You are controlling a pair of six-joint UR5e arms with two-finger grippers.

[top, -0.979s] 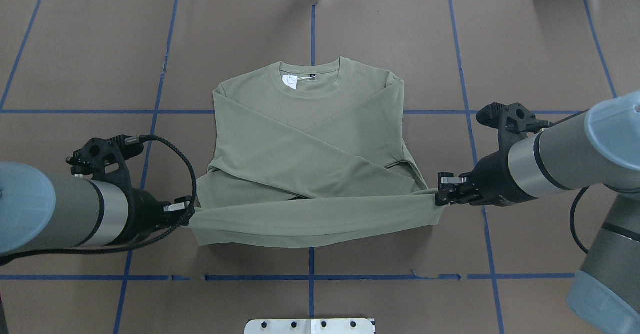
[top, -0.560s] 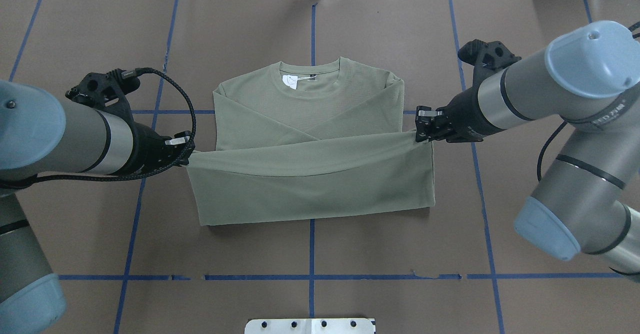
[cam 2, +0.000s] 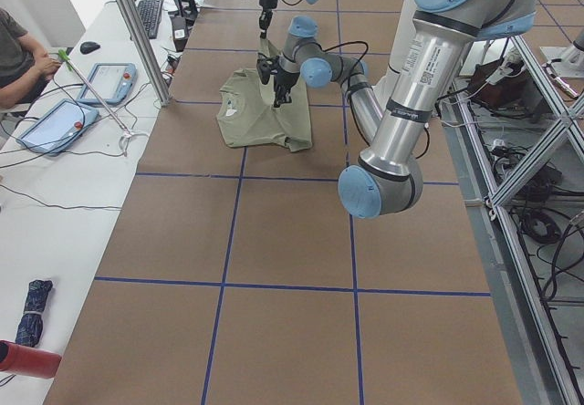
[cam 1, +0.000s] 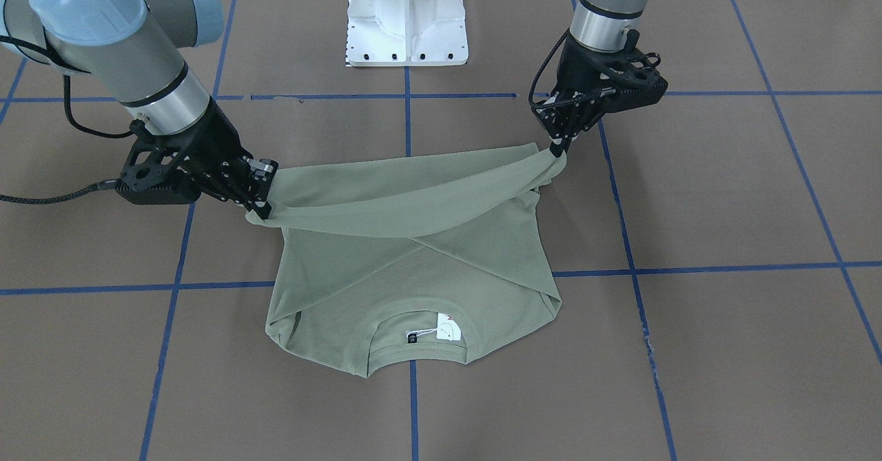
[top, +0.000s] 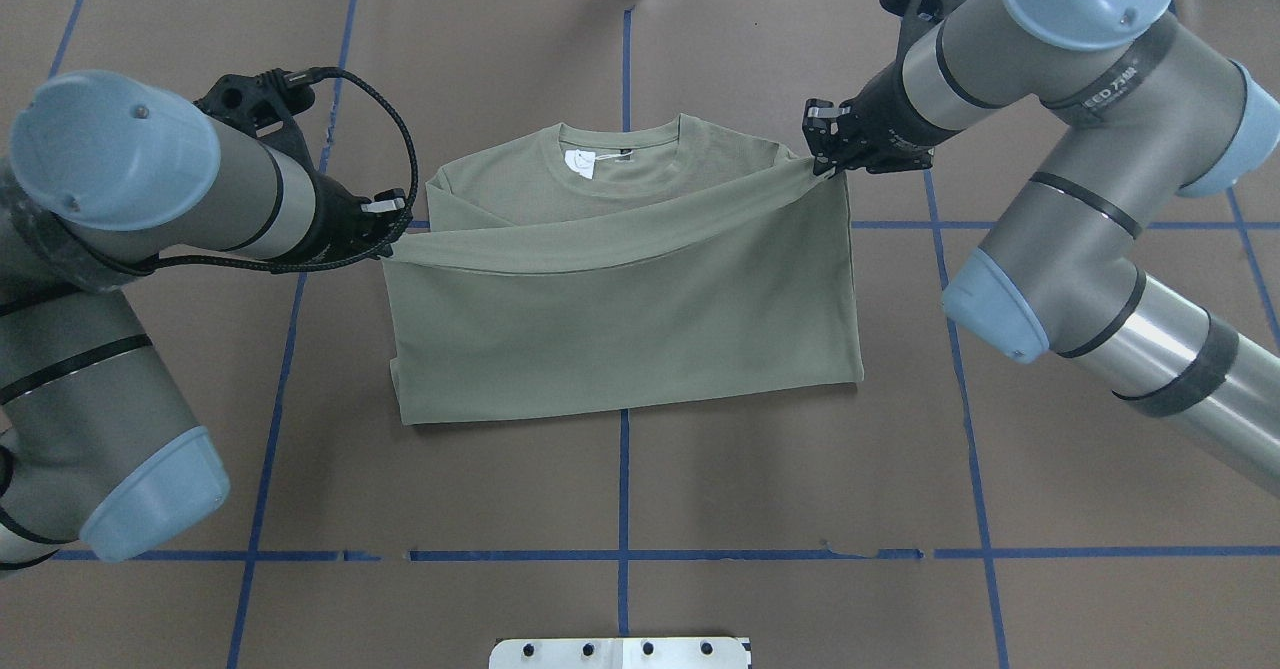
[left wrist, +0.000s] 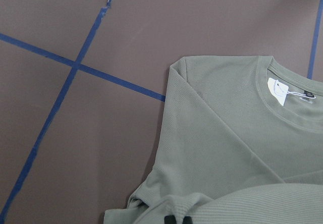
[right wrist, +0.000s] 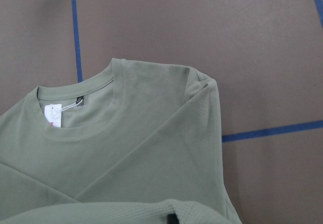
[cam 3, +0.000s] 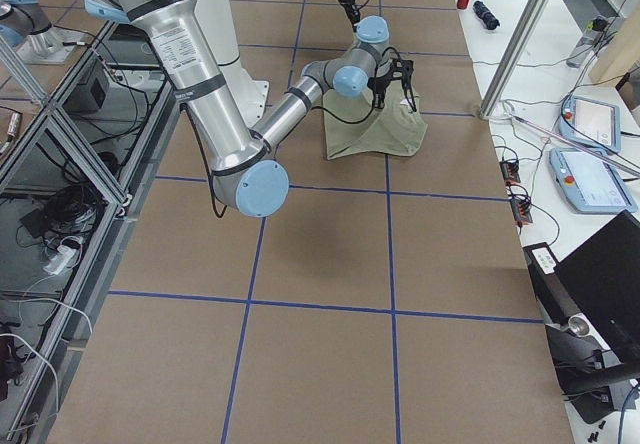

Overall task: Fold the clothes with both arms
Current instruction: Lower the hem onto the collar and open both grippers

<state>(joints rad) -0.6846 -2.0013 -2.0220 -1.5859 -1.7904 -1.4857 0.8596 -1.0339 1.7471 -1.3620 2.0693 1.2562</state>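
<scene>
Blue tape lines divide the brown paper-covered surface (top: 700,49). I read it as a clock, with the robot's white metal base pedestal (cam 1: 406,16) at six and the far edge at twelve. A seated person (cam 2: 18,54) works at a side bench out past twelve.

At the centre lies the sage-green long-sleeved knit shirt (top: 620,339), its round collar (top: 620,144) and white neck tag (top: 580,162) pointing to twelve.

The black two-finger left hand (top: 395,232) is pinched tight on one hem corner at about nine o'clock of the shirt. The black two-finger right hand (top: 825,161) is clamped on the other corner at about two o'clock, just beside the shoulder. Between them the ribbed hem (top: 610,247) hangs in a shallow sag. From the operators' side I can see it held in the air, clear of the cloth beneath. The right corner sits nearer twelve than the left one, so the edge runs askew.

The two long sleeves (cam 1: 475,254) lie crossed over the chest, so the side folds look finished. The lower half is doubled up over the body, with a soft fold line (top: 620,409) toward six. The collar and tag are uncovered and the hem is not yet laid down.

By my reckoning the job is well past halfway. What seems left is to level the two corners, lay the hem across the shoulders toward twelve, and let go. A further fold to make the bundle smaller may follow, though nothing here tells me so.
</scene>
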